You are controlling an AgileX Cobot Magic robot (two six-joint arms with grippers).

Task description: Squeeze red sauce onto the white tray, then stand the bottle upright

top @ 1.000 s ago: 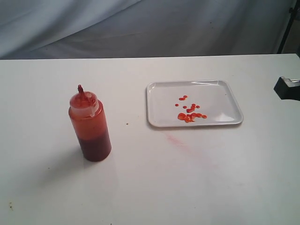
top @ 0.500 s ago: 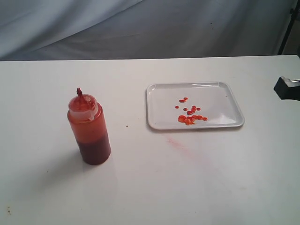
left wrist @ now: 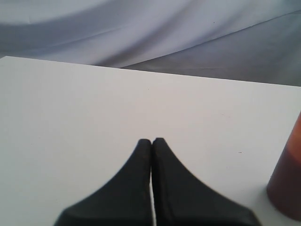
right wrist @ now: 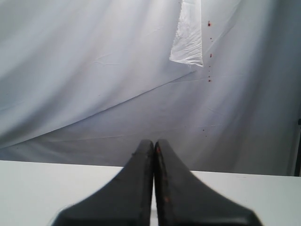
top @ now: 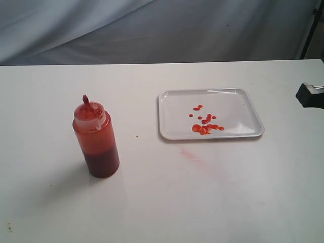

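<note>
Standing upright on matte white table, well left of glossy white rounded-corner plastic tray: translucent red-orange cylindrical squeeze bottle. Glossy red sauce drops inside low rim. Black left gripper and right gripper pressed together.

Red-orange bottle, darker base; bright red sauce on white tray.

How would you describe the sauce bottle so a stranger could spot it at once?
On the white table, look left of the white tray. The bottle stands upright there, alone. It is the only tall thing: translucent red-orange, darker at the base, with a pointed red nozzle.
</note>
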